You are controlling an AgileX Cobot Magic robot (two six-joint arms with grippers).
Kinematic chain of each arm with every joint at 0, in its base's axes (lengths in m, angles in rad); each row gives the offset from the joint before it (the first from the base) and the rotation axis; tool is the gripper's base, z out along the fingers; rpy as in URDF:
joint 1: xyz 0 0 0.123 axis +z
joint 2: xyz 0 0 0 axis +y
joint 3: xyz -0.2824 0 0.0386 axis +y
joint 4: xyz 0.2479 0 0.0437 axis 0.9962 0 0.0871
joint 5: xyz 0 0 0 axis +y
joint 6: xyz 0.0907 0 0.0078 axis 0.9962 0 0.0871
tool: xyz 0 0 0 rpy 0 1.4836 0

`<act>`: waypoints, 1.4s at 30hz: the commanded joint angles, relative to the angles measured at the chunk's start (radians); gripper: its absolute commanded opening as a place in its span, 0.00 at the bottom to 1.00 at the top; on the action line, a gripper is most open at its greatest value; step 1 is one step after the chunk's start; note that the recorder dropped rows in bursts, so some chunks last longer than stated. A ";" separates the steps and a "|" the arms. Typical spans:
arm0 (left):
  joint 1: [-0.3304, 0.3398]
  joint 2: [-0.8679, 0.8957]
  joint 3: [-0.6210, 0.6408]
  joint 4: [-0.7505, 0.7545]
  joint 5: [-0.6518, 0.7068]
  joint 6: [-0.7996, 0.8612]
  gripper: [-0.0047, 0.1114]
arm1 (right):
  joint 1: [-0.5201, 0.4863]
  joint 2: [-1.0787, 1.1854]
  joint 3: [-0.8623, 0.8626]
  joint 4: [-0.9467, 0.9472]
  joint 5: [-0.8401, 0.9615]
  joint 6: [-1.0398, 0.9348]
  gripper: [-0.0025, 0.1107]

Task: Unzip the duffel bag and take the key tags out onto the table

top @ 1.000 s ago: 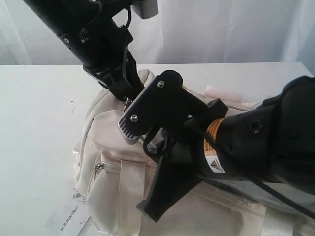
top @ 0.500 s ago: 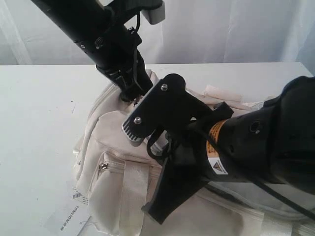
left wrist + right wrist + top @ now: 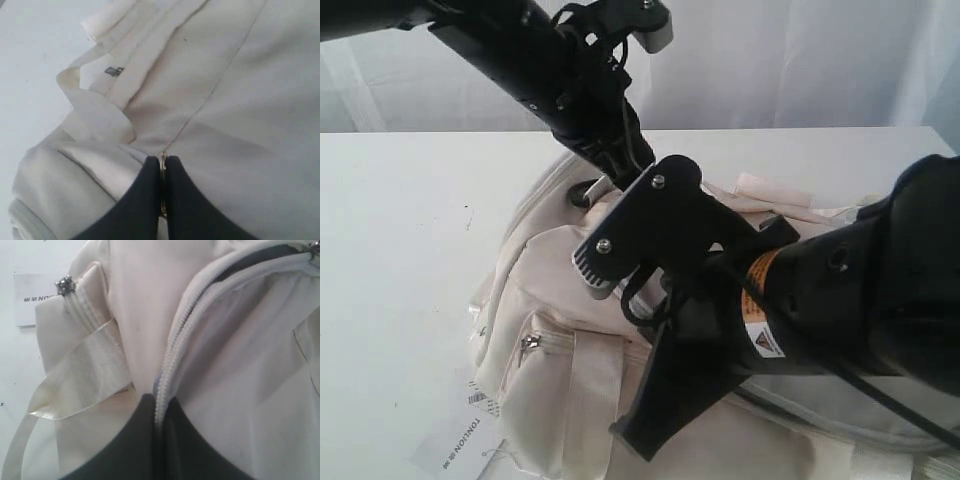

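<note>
The cream duffel bag (image 3: pixel 545 330) lies on the white table (image 3: pixel 400 250). My left gripper (image 3: pixel 602 183) is at the bag's top, shut on a brass zipper pull (image 3: pixel 162 167) at the end of a closed seam. My right gripper (image 3: pixel 661 335) is shut on the bag's zipper edge (image 3: pixel 159 405), lower down the front. In the right wrist view the zipper teeth (image 3: pixel 175 340) run away from the fingers, and a dark slit of lining (image 3: pixel 270 252) shows where the opening gapes. The key tags are out of view.
A white paper label (image 3: pixel 460 440) with printed text lies on the table by the bag's near left corner. A side pocket's zipper pull (image 3: pixel 525 342) and a satin strap (image 3: pixel 80 375) hang on the front. My right arm covers much of the bag.
My left gripper has moved right and farther back along the bag's top with the zipper pull in it. The bag's side pocket has shifted right a little. The right gripper has barely shifted.
</note>
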 commanded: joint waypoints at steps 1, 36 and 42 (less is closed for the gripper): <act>0.015 0.035 -0.008 0.000 -0.104 0.006 0.04 | -0.001 0.000 0.007 0.068 0.061 0.005 0.02; 0.163 0.260 -0.287 -0.244 0.023 0.074 0.66 | -0.001 0.000 0.007 0.091 0.058 0.005 0.02; 0.163 0.123 -0.287 -0.094 0.124 0.012 0.60 | -0.001 0.000 0.007 0.091 0.058 0.005 0.03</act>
